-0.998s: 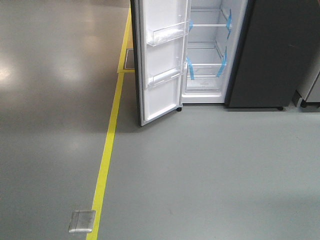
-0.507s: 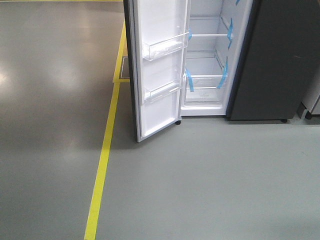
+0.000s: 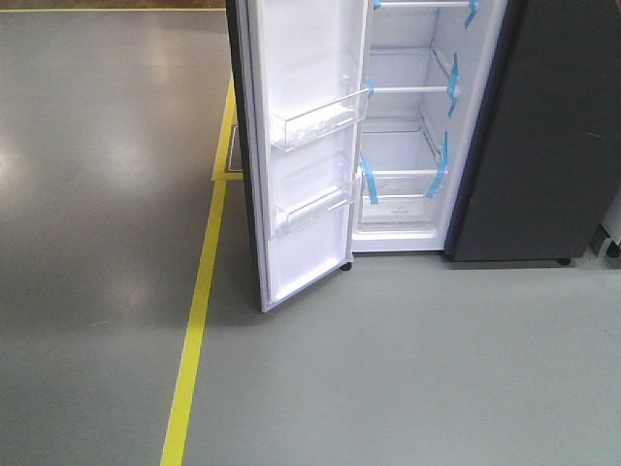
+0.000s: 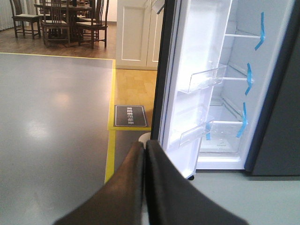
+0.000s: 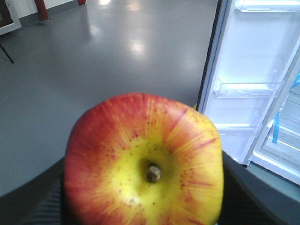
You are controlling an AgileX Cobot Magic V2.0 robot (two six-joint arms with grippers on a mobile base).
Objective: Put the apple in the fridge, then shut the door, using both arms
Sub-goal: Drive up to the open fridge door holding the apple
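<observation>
The fridge (image 3: 543, 136) stands ahead, dark grey outside, with a white interior (image 3: 403, 126), glass shelves and blue tape strips. Its door (image 3: 306, 146) is swung wide open to the left and shows clear bins; it also appears in the left wrist view (image 4: 197, 70) and the right wrist view (image 5: 248, 89). The apple (image 5: 145, 164), red with a yellow patch round its stem, fills the right wrist view. My right gripper (image 5: 143, 206) is shut on it, with dark fingers (image 5: 248, 192) at both sides. My left gripper (image 4: 144, 146) is shut and holds nothing, low in front of the door's edge.
A yellow tape line (image 3: 194, 330) runs along the grey floor left of the door. A dark floor mat (image 4: 130, 116) lies behind the door. Further back stand a white cabinet (image 4: 138, 33) and a dining table with chairs (image 4: 61, 18).
The front view has come closer to the fridge, which now looks larger and sits lower in the frame. The metal floor plate by the yellow line has dropped out of view.
</observation>
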